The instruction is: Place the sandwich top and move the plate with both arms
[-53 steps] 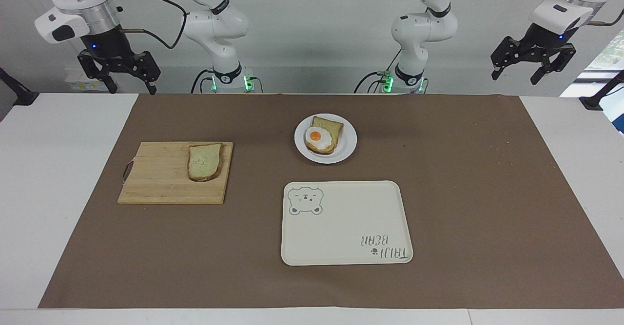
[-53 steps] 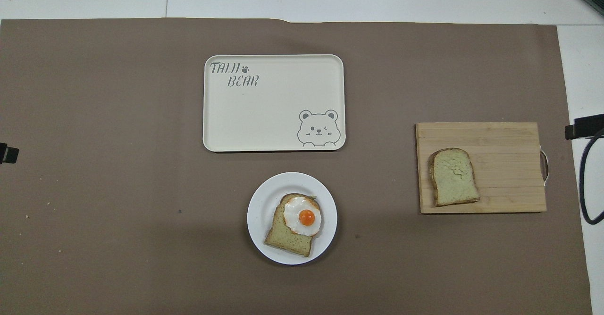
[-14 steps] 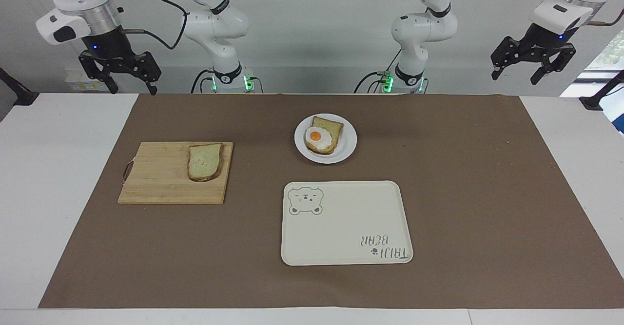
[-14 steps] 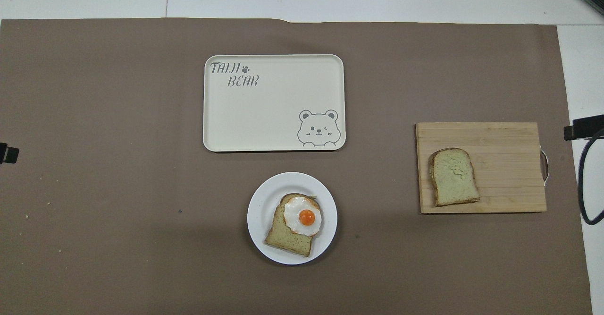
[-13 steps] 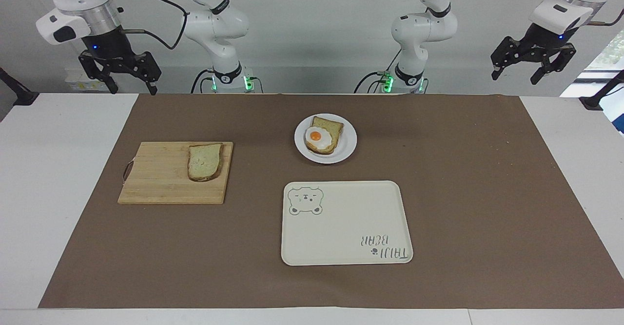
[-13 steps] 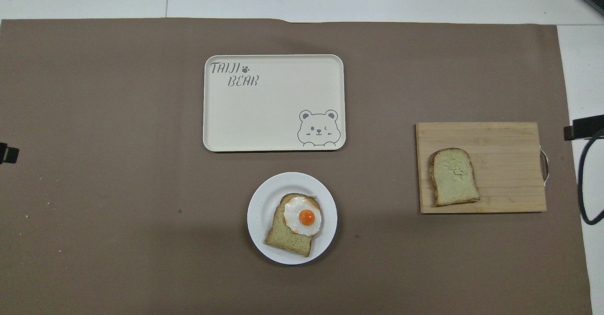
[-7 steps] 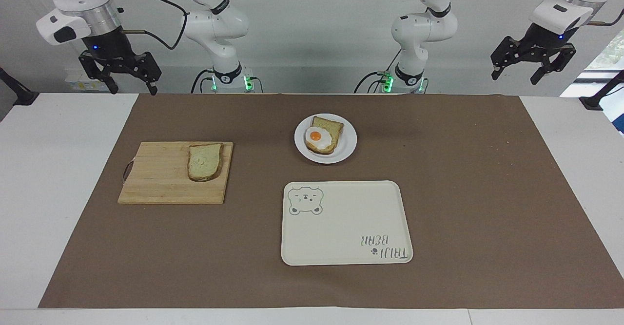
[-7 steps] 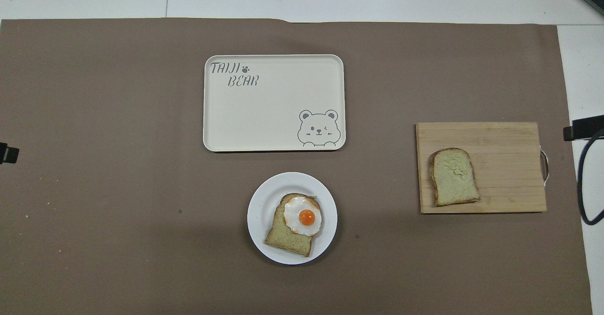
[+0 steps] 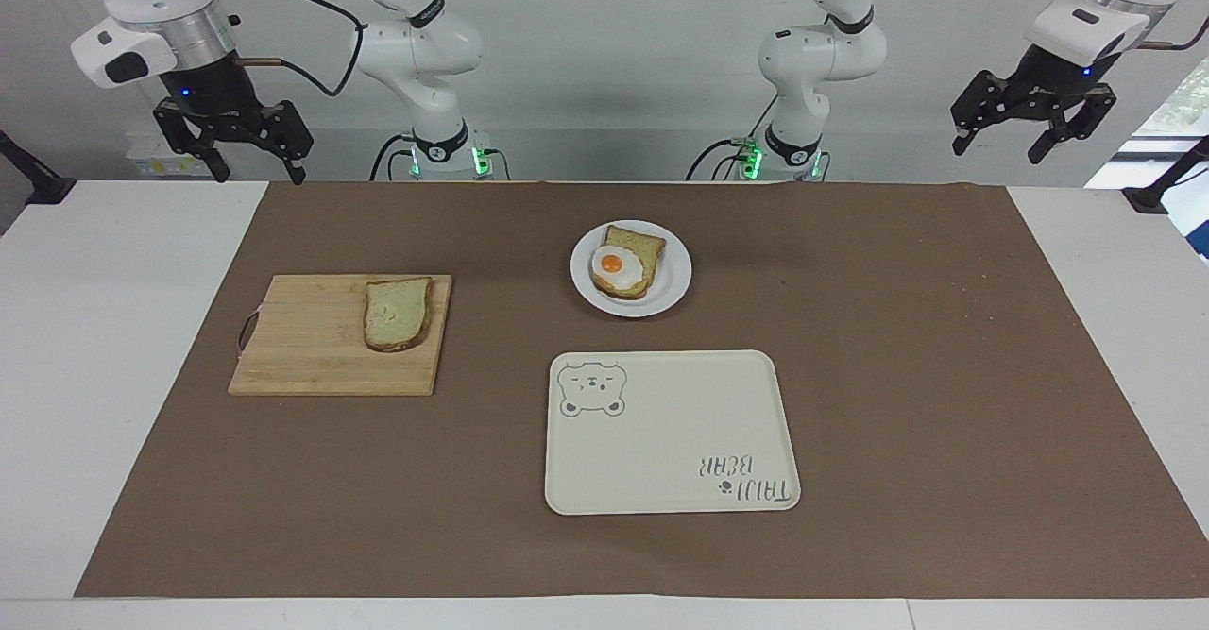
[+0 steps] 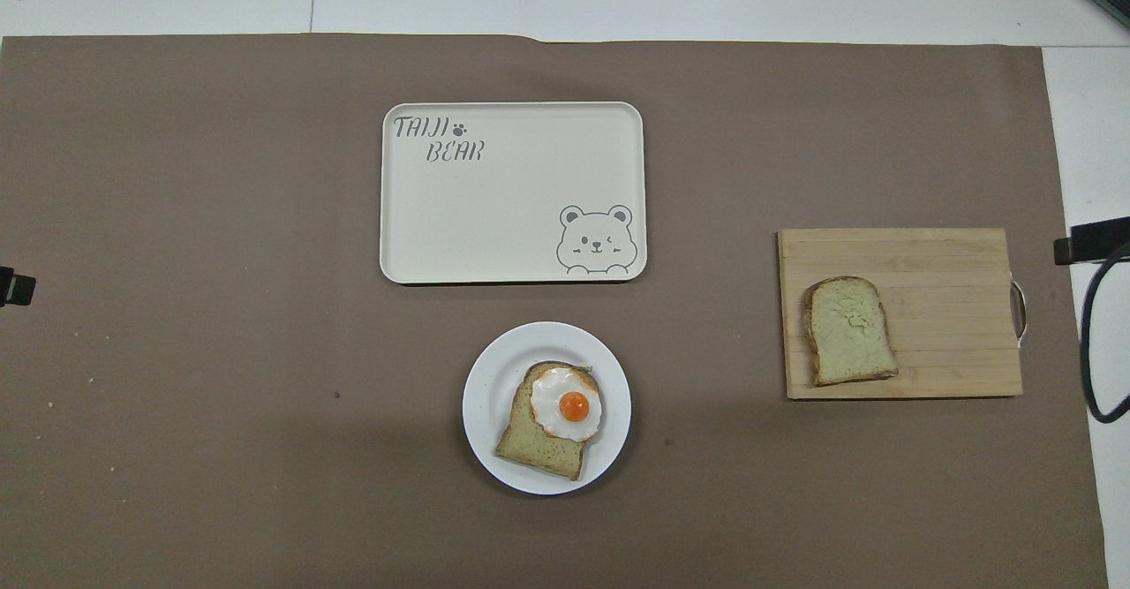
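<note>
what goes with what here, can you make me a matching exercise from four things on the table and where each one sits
Things:
1. sandwich top
2. fried egg
3. plate
4. tray

Places:
A. on the bread slice on the plate
B. on the brown mat, nearer to the robots than the tray
C. on the wooden cutting board
D. on the brown mat, farthest from the robots

Pairs: 1-C, 2-A, 3-B, 4-D

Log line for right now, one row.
sandwich top on cutting board | plate untouched | left gripper open, waiting | right gripper open, waiting
</note>
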Robot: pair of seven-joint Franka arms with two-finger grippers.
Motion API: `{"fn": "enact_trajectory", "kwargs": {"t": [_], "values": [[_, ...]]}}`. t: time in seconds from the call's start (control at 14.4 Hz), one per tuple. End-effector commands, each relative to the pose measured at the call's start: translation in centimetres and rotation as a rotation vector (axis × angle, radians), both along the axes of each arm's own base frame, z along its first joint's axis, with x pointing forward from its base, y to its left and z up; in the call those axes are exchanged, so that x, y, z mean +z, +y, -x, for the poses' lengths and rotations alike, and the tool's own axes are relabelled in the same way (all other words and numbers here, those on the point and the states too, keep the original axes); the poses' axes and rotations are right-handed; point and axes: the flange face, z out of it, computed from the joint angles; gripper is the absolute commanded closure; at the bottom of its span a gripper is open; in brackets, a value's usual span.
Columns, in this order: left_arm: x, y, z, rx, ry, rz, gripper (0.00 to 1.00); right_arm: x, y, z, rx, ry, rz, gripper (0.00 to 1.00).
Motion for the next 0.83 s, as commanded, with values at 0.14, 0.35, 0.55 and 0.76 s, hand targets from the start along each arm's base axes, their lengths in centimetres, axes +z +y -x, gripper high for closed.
{"fn": "enact_trajectory", "kwargs": {"t": [0.14, 0.35, 0.55, 0.76], "values": [[0.63, 0.15, 0.48, 0.010, 0.006, -0.011, 0.00, -0.26, 0.17, 1.04, -0.006, -0.005, -0.010, 0.00], [0.65, 0.15, 0.46, 0.010, 0.005, -0.011, 0.00, -0.34, 0.27, 1.04, 0.000, -0.002, -0.011, 0.00], [0.65, 0.15, 0.46, 0.010, 0.005, -0.011, 0.00, -0.56, 0.23, 1.05, 0.002, 0.003, -0.015, 0.00], [0.63, 0.15, 0.48, 0.010, 0.006, -0.011, 0.00, -0.61, 0.26, 1.08, 0.002, 0.002, -0.018, 0.00]]}}
